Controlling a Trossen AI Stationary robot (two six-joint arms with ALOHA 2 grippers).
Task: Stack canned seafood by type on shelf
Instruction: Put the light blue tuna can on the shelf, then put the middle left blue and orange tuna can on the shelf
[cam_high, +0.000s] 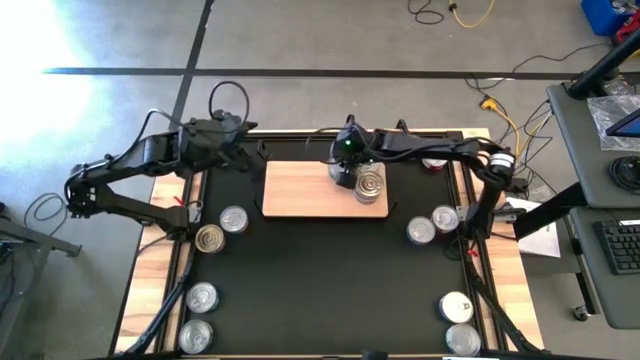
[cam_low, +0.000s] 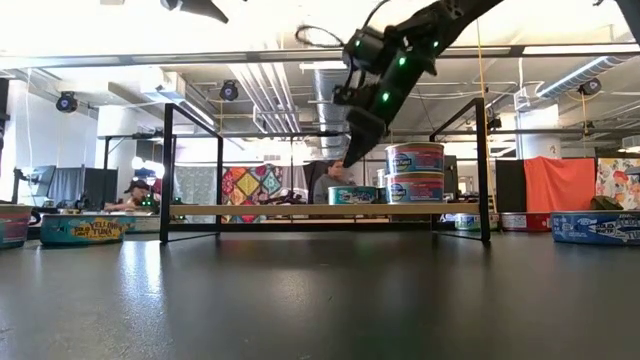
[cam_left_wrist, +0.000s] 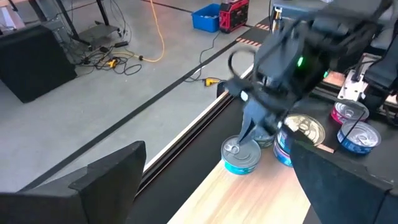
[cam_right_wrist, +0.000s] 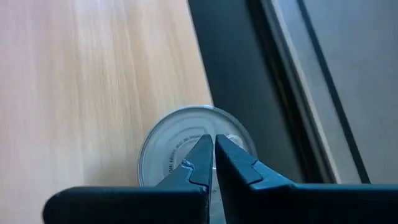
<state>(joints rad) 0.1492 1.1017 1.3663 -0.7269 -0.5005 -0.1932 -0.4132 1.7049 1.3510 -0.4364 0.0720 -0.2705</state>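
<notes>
Right hand (cam_right_wrist: 213, 144) clenched, empty, tips just above a single teal tin (cam_right_wrist: 194, 149) at the shelf's (cam_high: 300, 190) far edge. Two-tin stack (cam_low: 414, 173) stands just right of it. Left hand (cam_high: 243, 152) released, hovering left of the shelf. Loose tins (cam_high: 222, 228) on the black mat (cam_high: 330, 280), both sides.

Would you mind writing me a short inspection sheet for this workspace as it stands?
Surface: black mat over a wooden table.
Job's things: shelf carries a two-can stack and a single teal can; loose cans lie on the mat at both sides.
Clutter: nothing seen.
Grippers: right gripper with jaws shut, tips over the single can's lid; left gripper open, beside the shelf's left end.
Cables: yellow cord and black leads on the floor.
Surroundings: desk with keyboard to the right; a person behind the table.
</notes>
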